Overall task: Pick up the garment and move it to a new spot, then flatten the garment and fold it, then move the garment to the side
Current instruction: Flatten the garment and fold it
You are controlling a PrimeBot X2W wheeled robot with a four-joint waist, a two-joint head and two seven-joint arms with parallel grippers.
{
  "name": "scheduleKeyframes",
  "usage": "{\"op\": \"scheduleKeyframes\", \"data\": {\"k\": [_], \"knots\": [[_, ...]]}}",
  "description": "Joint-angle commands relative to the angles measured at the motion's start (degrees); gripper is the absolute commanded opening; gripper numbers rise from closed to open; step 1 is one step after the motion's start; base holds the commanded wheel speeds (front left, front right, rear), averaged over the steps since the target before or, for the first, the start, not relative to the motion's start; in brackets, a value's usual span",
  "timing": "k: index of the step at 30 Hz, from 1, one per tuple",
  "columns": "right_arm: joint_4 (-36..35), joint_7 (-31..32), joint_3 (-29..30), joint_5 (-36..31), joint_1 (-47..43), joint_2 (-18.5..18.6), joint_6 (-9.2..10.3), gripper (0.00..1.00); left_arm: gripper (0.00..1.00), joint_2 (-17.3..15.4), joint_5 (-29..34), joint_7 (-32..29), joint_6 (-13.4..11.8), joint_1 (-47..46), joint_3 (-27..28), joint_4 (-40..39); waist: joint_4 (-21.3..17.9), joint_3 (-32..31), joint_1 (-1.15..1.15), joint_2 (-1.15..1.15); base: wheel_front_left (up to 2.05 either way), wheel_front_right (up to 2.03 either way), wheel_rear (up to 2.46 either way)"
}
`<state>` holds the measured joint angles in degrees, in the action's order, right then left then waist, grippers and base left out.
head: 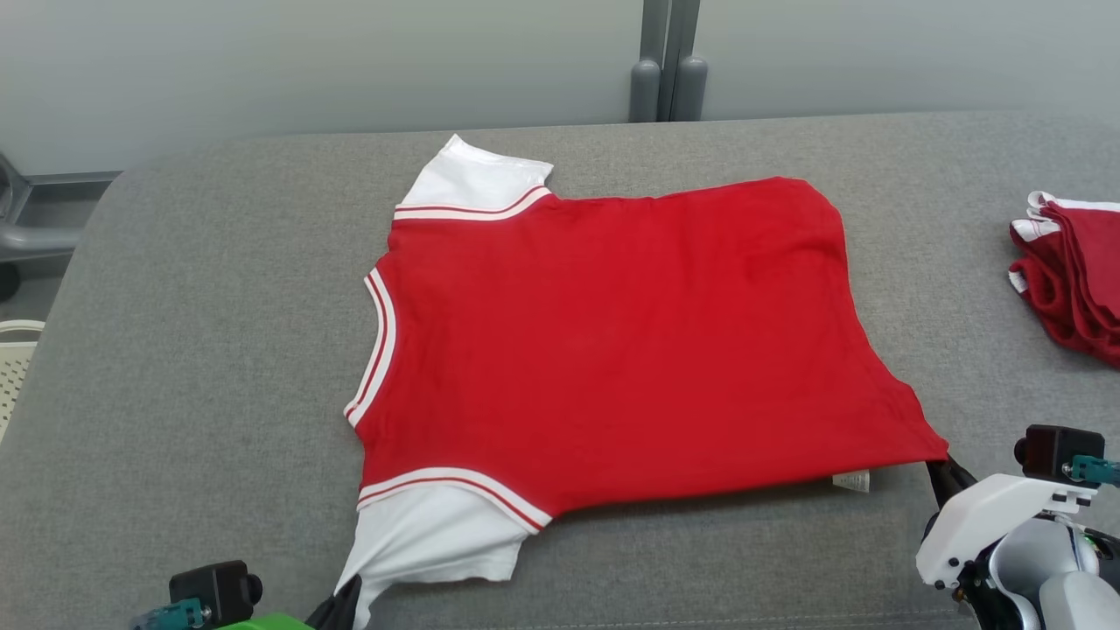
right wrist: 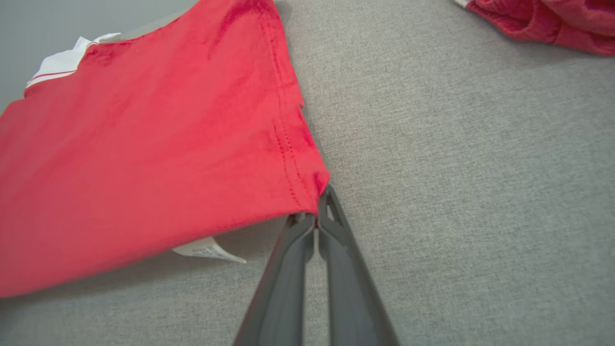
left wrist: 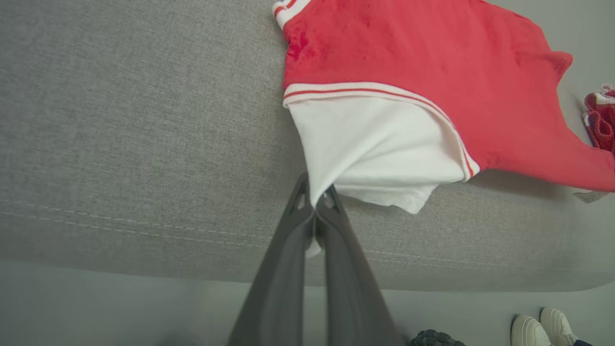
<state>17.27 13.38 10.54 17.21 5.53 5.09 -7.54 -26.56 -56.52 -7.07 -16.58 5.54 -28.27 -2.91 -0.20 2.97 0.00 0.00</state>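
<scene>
My left gripper (left wrist: 315,205) is closed on the white sleeve of the red cotton T-shirt (head: 612,350), and my right gripper (right wrist: 317,214) is closed on its hem corner. The T-shirt is spread over the grey fabric cushion (head: 201,350), just ahead of both grippers.

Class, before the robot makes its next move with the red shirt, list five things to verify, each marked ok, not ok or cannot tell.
1. Left claw shut on the near white sleeve: ok.
2. Right claw shut on the hem corner: ok.
3. Red shirt spread out on the grey surface without big wrinkles: ok.
4. Shirt apart from the red pile: ok.
5. Both hem layers caught by the right claw: cannot tell.
</scene>
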Motion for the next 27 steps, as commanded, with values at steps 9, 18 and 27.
{"op": "scheduleKeyframes", "data": {"k": [9, 18, 27], "knots": [[-5.6, 1.44, -0.69, 0.14, -2.87, -0.24, 0.1, 0.0, 0.0, -0.79, -3.29, -3.51, -0.13, -0.05, 0.79, -4.88, 0.68, 0.5, 0.0, 0.0, 0.0, 0.0, 0.0], [-5.33, 2.23, -2.48, -0.76, 2.45, 0.18, 0.09, 0.0, 0.0, 1.63, -1.8, -7.4, 0.87, -12.75, -0.54, -1.0, 0.12, 3.16, 0.0, 0.0, 0.0, 0.0, 0.0], [-0.31, 1.62, -4.17, -0.18, 11.15, 0.56, 0.09, 0.0, 0.0, 4.22, -1.04, -9.29, 1.93, -25.79, 0.03, 8.73, -0.95, 7.72, 0.0, 0.0, 0.0, 0.0, 0.0]]}}
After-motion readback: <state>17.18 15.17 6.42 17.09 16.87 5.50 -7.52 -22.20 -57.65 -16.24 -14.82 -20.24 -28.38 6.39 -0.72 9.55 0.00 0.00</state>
